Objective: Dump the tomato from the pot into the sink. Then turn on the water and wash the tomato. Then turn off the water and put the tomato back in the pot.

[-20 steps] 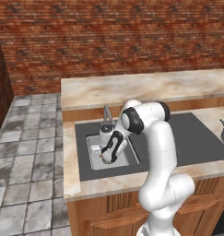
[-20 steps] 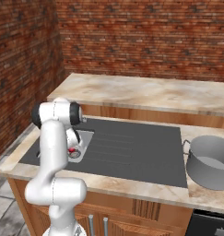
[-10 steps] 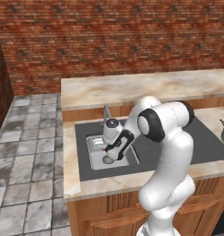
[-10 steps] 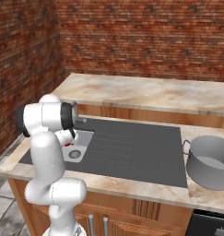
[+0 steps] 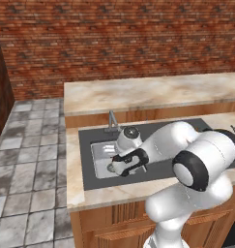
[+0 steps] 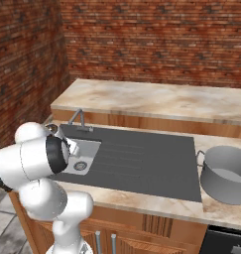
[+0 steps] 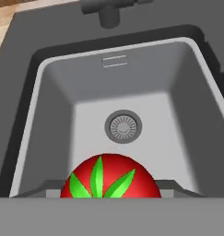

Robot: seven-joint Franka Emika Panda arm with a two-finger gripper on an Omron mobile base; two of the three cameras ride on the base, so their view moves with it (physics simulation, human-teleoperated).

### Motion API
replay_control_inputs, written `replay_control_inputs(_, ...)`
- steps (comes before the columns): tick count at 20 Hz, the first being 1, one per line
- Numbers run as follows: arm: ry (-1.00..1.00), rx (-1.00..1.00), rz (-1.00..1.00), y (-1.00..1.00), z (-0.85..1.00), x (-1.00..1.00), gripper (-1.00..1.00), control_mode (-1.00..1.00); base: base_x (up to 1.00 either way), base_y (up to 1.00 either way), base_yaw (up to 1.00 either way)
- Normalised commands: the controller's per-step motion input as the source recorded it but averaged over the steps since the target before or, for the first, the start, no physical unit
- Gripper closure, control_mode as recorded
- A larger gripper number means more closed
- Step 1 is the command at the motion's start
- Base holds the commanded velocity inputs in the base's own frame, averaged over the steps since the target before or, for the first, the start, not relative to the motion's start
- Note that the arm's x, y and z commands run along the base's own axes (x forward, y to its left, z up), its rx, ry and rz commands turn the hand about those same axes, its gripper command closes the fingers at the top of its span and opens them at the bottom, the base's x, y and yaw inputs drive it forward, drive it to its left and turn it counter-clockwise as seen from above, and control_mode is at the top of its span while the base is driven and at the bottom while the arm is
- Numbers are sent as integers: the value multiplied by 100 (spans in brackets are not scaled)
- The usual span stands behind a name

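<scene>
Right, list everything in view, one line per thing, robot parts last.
tomato: one, red with green stem leaves, close between the end effector's fingertips, above the basin floor.
sink: one, light grey basin with a round drain, set in a dark grey plate.
faucet: one, slim grey metal, behind the basin; no stream visible.
pot: one, grey metal, on the counter right of the drainboard.
counter: one, beige marble, in front of a brick wall.
end effector: one, low over the sink, jaws either side of the tomato.

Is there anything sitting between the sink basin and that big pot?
Nothing: the right base view shows bare ribbed drainboard between the sink and pot.
</scene>
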Motion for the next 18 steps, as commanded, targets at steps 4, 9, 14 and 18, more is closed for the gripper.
replay_control_inputs(4,0,6,0,0,100,-19,100,-100,0,0,0)
replay_control_inputs(9,0,0,-2,-1,100,-24,100,-100,0,0,0)
replay_control_inputs(14,1,0,-6,-17,100,-35,100,-100,0,0,0)
replay_control_inputs(18,5,0,-6,-40,95,-37,100,-100,0,0,0)
